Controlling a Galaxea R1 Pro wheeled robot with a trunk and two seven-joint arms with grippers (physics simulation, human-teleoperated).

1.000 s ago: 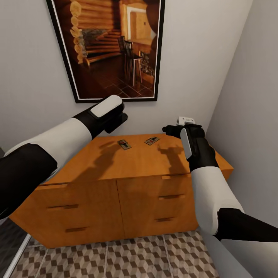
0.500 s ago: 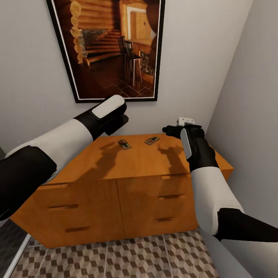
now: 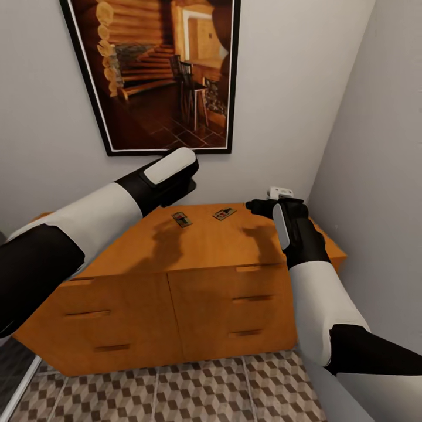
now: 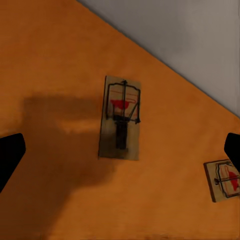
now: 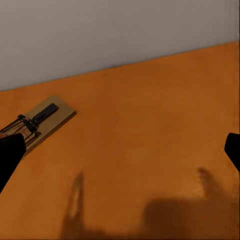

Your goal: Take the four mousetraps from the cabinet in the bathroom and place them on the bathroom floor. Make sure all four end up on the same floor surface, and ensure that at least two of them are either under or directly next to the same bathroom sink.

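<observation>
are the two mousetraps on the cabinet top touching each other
Apart. The left wrist view shows bare orange cabinet top between the nearer mousetrap and the second mousetrap. The head view shows the same gap.

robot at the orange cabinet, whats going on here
A two-armed robot is reaching over an orange wooden cabinet under a framed picture. Two mousetraps lie flat on its top, apart from each other. The left hand hovers open above one trap; the right hand is open beside the other. Neither holds anything, and no trap is on the patterned floor tiles yet.
</observation>
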